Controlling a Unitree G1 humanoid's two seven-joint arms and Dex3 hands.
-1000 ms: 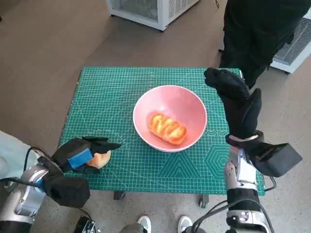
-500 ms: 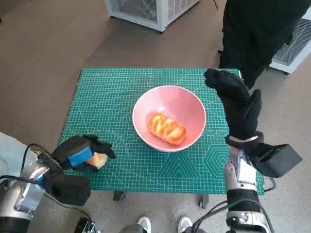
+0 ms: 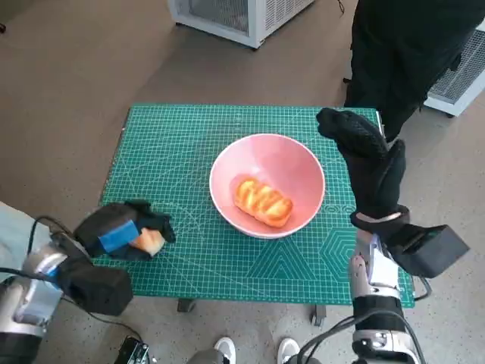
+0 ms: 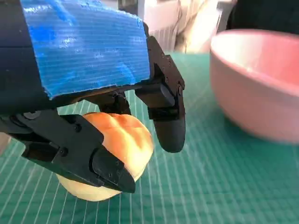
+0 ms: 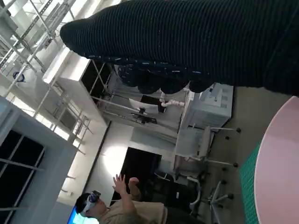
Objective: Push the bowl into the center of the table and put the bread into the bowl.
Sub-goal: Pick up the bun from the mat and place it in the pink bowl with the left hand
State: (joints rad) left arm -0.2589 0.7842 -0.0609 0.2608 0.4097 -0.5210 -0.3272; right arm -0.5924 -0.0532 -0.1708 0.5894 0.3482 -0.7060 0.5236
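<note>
The left hand (image 3: 125, 231) grips a bread roll (image 3: 149, 241) at the counter's (image 3: 182, 144) 8 o'clock corner, while the empty right hand (image 3: 367, 155), fingers apart, hovers at 3 o'clock of the pink bowl (image 3: 267, 163) holding another bread (image 3: 262, 202).

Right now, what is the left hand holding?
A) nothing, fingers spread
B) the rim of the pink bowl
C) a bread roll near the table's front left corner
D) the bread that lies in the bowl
C: the left hand grips a bread roll just above the green mat, apart from the pink bowl, which already holds another bread.
</note>
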